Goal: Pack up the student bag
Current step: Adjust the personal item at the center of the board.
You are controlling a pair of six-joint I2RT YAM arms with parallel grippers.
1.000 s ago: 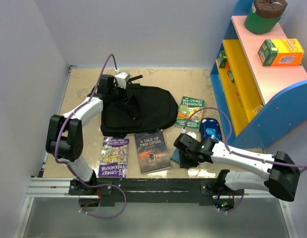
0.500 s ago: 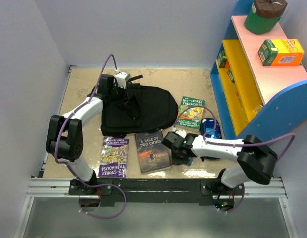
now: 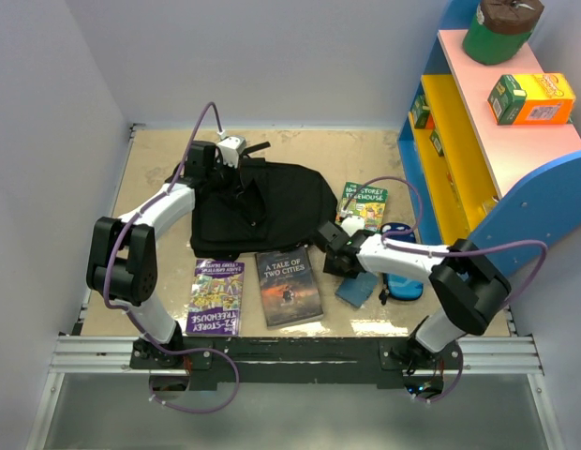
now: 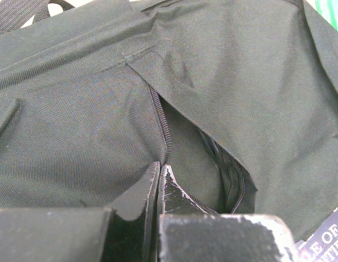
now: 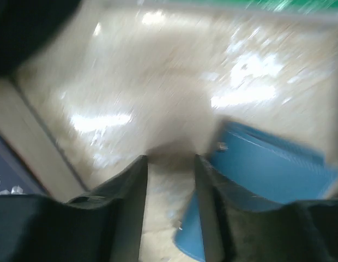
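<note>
The student bag (image 3: 272,211), a black backpack, lies flat at the middle back of the table. My left gripper (image 3: 237,180) rests on it. In the left wrist view my left gripper (image 4: 160,168) is shut, its tips pinching the bag (image 4: 92,125) at the zipper line. The pocket gapes to the right of them. My right gripper (image 3: 330,242) hovers just right of the bag's near corner. In the blurred right wrist view the right gripper (image 5: 170,159) is open over bare table. A small blue notebook (image 5: 267,169) lies beside its right finger.
On the near side of the table lie a purple Treehouse book (image 3: 216,295), "A Tale of Two Cities" (image 3: 288,286) and the blue notebook (image 3: 358,288). A green Treehouse book (image 3: 365,202) and a blue pencil case (image 3: 406,284) lie to the right. A blue, yellow and pink shelf (image 3: 478,141) stands at the right edge.
My right gripper has swung left and away from the front edge toward the bag. The blue notebook has shifted and lies uncovered. The left arm has not moved.
</note>
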